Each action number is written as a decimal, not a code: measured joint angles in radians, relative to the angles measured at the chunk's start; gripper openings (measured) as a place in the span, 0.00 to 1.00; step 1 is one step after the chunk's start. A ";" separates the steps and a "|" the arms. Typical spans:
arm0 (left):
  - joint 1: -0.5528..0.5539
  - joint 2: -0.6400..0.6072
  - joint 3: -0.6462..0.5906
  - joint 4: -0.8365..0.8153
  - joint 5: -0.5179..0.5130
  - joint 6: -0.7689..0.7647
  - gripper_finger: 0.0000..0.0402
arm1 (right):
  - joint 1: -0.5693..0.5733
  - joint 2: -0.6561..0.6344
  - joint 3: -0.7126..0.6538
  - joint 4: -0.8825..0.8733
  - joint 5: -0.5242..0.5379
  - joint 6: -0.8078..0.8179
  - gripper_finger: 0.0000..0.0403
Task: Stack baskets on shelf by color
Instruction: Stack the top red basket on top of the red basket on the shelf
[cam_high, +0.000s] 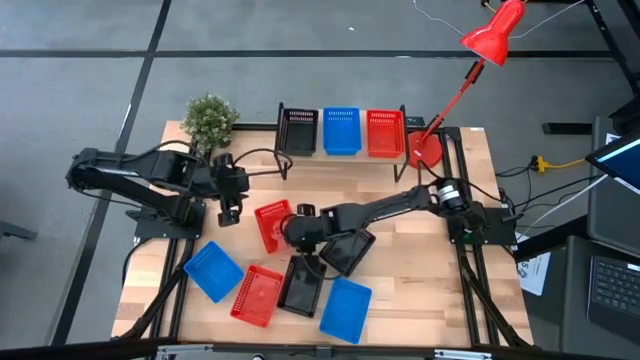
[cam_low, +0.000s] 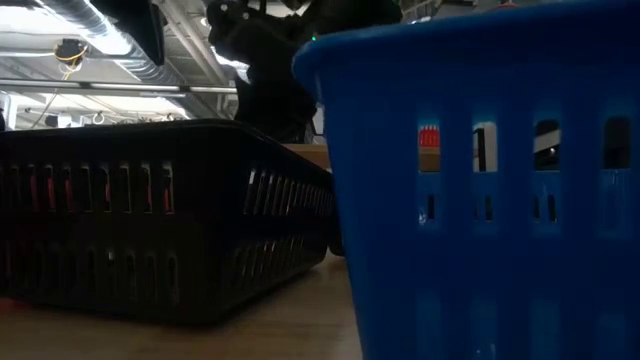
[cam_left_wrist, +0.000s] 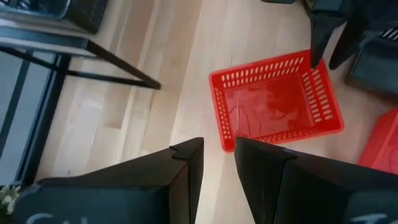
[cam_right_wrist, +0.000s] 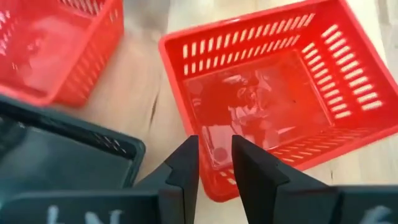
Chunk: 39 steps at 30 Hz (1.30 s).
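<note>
In the high view the shelf (cam_high: 283, 160) at the far edge carries a black (cam_high: 300, 130), a blue (cam_high: 341, 130) and a red basket (cam_high: 385, 133) side by side. Several more lie on the table: a red one (cam_high: 272, 225), a blue one (cam_high: 212, 270), another red (cam_high: 257, 295), two black (cam_high: 300, 285) (cam_high: 347, 248) and a blue (cam_high: 346, 308). My right gripper (cam_high: 297, 228) (cam_right_wrist: 216, 146) is open narrowly at the first red basket's (cam_right_wrist: 273, 93) near right corner. My left gripper (cam_high: 230, 212) (cam_left_wrist: 219, 155) hovers open just left of that basket (cam_left_wrist: 273, 102). My right gripper comes from above at the red basket's near corner on the side toward the table's right. Its fingers (cam_left_wrist: 320, 43) stand by the rim there. Whether they touch it I cannot tell. The basket sits flat on the table.
A small potted plant (cam_high: 210, 120) stands at the far left corner and a red desk lamp (cam_high: 428, 148) at the far right. In the low view a black basket (cam_low: 150, 220) and a blue basket (cam_low: 480, 200) fill the foreground. Bare wood lies toward the table's right.
</note>
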 joint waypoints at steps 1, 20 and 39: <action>0.000 -0.003 0.000 0.000 -0.001 0.000 0.21 | 0.000 0.002 0.000 -0.003 -0.001 -0.014 0.24; 0.000 -0.013 0.000 0.001 -0.012 0.000 0.21 | 0.001 0.061 0.000 -0.025 -0.022 -0.076 0.22; 0.000 -0.013 0.000 0.002 -0.014 0.001 0.21 | 0.166 -0.147 0.479 -0.932 0.550 0.143 0.01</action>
